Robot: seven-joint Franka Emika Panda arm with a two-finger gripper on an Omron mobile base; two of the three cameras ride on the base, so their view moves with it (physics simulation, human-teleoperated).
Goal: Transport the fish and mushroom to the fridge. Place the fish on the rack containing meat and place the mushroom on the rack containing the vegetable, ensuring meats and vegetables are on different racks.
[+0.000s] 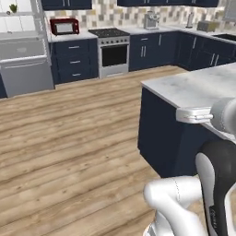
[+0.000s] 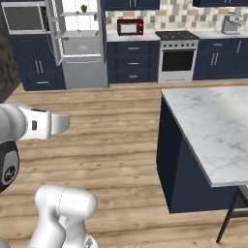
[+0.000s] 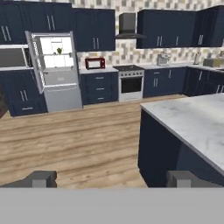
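Two dark finger tips of the gripper [image 3: 111,179] are seen nearest the hand camera, spread as wide as they go with nothing held between them. Beyond them, wooden plank floor [image 3: 74,140] stretches away, and a dark navy island table with a white marble top [image 3: 192,122] stands close on one side. Farther off, the tall silver fridge [image 3: 57,70] stands open against the far wall, its lit white racks on show with a small green vegetable [image 3: 59,50] on an upper one.

Neither the fish nor the mushroom can be made out anywhere, and no meat can be told on the racks at this range. The step in hand is judged to be an early one: finding and reaching the two foods, nothing yet carried. A drive or turn of the base toward wherever they lie is called for next, then a grasp.

A black range hood [image 3: 127,26] is shown in the hand view; the left base view adds a sink [image 1: 226,37] at the far counter.
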